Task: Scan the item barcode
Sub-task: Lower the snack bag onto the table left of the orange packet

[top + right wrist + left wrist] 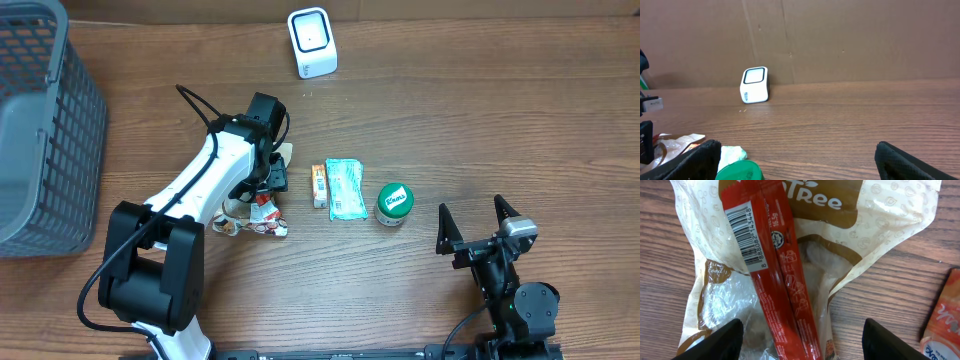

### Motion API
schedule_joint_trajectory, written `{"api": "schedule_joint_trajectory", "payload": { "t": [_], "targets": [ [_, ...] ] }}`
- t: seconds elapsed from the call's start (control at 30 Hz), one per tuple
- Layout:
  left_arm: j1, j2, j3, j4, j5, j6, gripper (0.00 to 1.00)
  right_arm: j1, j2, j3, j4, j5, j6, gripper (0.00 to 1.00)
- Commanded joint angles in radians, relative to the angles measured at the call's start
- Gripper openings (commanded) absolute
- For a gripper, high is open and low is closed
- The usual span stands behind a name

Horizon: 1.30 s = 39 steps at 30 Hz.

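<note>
A red stick sachet [780, 280] with a white barcode label [746, 237] lies on a crumpled clear-and-brown pouch [865, 225] on the wooden table. My left gripper [805, 342] hovers right over it, open, its two black fingers wide apart on either side of the sachet and not touching it. From overhead the left gripper [268, 175] is above the sachet [268, 212] left of centre. The white barcode scanner [312, 42] stands at the back. My right gripper [478, 222] rests open and empty at the front right.
An orange small box [319, 185], a teal packet [346, 188] and a green-lidded tub [394, 203] lie in a row mid-table. A grey mesh basket [40, 130] fills the left edge. An orange packet [942, 320] shows at the left wrist view's right edge.
</note>
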Motion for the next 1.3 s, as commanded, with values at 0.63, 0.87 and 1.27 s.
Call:
{"api": "schedule_joint_trajectory", "payload": {
  "t": [0.63,0.87,1.27],
  "targets": [
    [-0.006,-0.002,-0.003,-0.076,0.027,0.005,0.34,-0.006,-0.010,-0.011,0.003,0.013,0.007,1.00],
    [-0.006,-0.003,-0.003,-0.095,0.024,0.005,0.32,-0.006,-0.010,-0.011,0.003,0.013,0.007,1.00],
    [-0.006,-0.002,-0.002,-0.156,0.023,0.042,0.33,-0.006,-0.010,-0.011,0.003,0.013,0.007,1.00]
  ]
}}
